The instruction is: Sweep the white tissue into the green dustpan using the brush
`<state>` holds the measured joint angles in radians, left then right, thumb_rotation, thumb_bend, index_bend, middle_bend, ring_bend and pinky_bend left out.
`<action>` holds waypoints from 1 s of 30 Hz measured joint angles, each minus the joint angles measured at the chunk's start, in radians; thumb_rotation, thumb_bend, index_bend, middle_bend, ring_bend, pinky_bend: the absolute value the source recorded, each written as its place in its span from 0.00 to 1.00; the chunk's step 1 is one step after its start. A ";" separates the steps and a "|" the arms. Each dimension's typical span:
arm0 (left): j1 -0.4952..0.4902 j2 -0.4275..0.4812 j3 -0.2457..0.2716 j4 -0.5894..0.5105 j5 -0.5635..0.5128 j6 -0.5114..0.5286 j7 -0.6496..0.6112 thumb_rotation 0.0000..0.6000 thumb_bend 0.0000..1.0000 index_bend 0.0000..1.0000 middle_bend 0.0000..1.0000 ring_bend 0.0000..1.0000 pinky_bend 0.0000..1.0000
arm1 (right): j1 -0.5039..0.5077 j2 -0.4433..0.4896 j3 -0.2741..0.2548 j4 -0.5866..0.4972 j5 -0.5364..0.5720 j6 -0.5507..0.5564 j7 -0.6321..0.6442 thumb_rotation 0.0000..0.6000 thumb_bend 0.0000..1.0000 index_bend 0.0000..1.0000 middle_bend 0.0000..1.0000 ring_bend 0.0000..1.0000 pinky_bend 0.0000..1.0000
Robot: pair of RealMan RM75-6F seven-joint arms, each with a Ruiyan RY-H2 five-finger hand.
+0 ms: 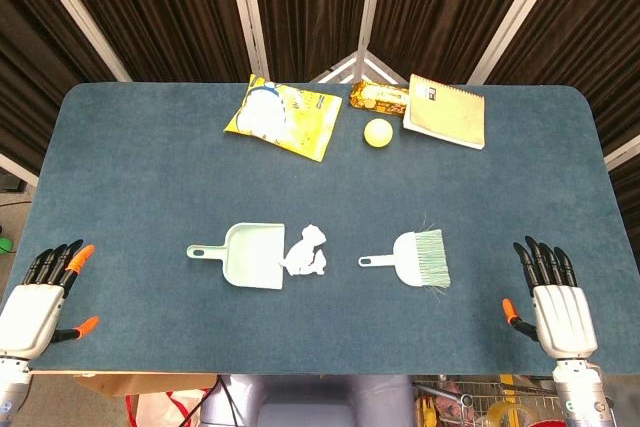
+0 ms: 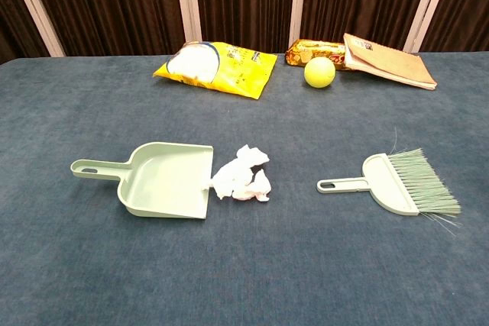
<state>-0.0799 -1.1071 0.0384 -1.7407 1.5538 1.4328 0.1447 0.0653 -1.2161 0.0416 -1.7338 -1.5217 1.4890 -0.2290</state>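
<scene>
- Blue felt covers the table [image 1: 130,157], the biggest thing here; both hands hover over its near corners, well apart from everything, so the step in hand is judged to be the first reach, nothing yet grasped
- Left hand [image 1: 42,297] hovers over the near left corner, fingers spread and holding nothing; I would send it to the pan's handle, which points left toward it, to pin the pan flat so it does not skid when pushed against
- Right hand [image 1: 557,297] hovers over the near right corner, fingers straight, side by side and holding nothing; the chest view shows neither hand
- Pan [image 2: 168,181] is green, lying flat with its open lip facing right; it looks empty inside
- Brush [image 2: 401,181] lies well right of the pan, handle pointing left and bristles fanned right; the right hand should probably take the handle and turn the bristles to face the pan before sweeping; a grip on the thin flat handle may slip
- Tissue [image 2: 243,175] is crumpled, white, just outside the pan's lip and touching it at one edge; one short leftward stroke should do; too fast a stroke may flick so light a thing over the lip
- Yellow bag [image 2: 216,65], notebook [image 2: 390,59], snack pack [image 2: 309,51] and ball [image 2: 319,72] sit along the far side, clear of the work
</scene>
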 measured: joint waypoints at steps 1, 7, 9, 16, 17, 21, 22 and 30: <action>0.000 0.000 0.000 0.000 0.000 -0.001 0.001 1.00 0.00 0.00 0.00 0.00 0.00 | 0.000 0.001 0.000 0.000 0.001 -0.002 0.000 1.00 0.37 0.00 0.00 0.00 0.00; 0.001 0.001 0.001 -0.003 0.001 0.001 0.002 1.00 0.00 0.00 0.00 0.00 0.00 | 0.001 0.006 -0.003 -0.001 0.004 -0.008 0.003 1.00 0.37 0.00 0.00 0.00 0.00; 0.001 0.002 0.002 -0.004 -0.002 -0.001 0.001 1.00 0.00 0.00 0.00 0.00 0.00 | 0.001 0.006 -0.004 -0.003 0.001 -0.008 0.004 1.00 0.37 0.00 0.00 0.00 0.00; -0.002 0.002 0.001 -0.005 -0.009 -0.010 0.010 1.00 0.00 0.00 0.00 0.00 0.00 | 0.004 0.004 -0.008 -0.007 0.004 -0.021 -0.001 1.00 0.37 0.00 0.00 0.00 0.00; -0.002 0.002 0.001 -0.006 -0.009 -0.010 0.011 1.00 0.00 0.00 0.00 0.00 0.00 | 0.004 0.003 -0.008 -0.007 0.004 -0.021 0.000 1.00 0.37 0.00 0.00 0.00 0.00; 0.000 0.003 0.002 -0.008 -0.009 -0.006 0.010 1.00 0.00 0.00 0.00 0.00 0.00 | 0.005 0.004 -0.009 -0.009 0.003 -0.023 0.008 1.00 0.37 0.00 0.00 0.00 0.00; 0.001 0.004 0.002 -0.008 -0.008 -0.006 0.010 1.00 0.00 0.00 0.00 0.00 0.00 | 0.006 0.004 -0.010 -0.009 0.000 -0.024 0.010 1.00 0.37 0.00 0.00 0.00 0.00; 0.005 0.006 0.005 -0.008 0.001 0.004 0.009 1.00 0.00 0.00 0.00 0.00 0.00 | 0.035 0.005 0.010 -0.024 -0.020 -0.036 0.016 1.00 0.37 0.00 0.06 0.08 0.20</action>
<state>-0.0754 -1.1011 0.0434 -1.7483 1.5551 1.4365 0.1539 0.1006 -1.2106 0.0514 -1.7574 -1.5417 1.4527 -0.2134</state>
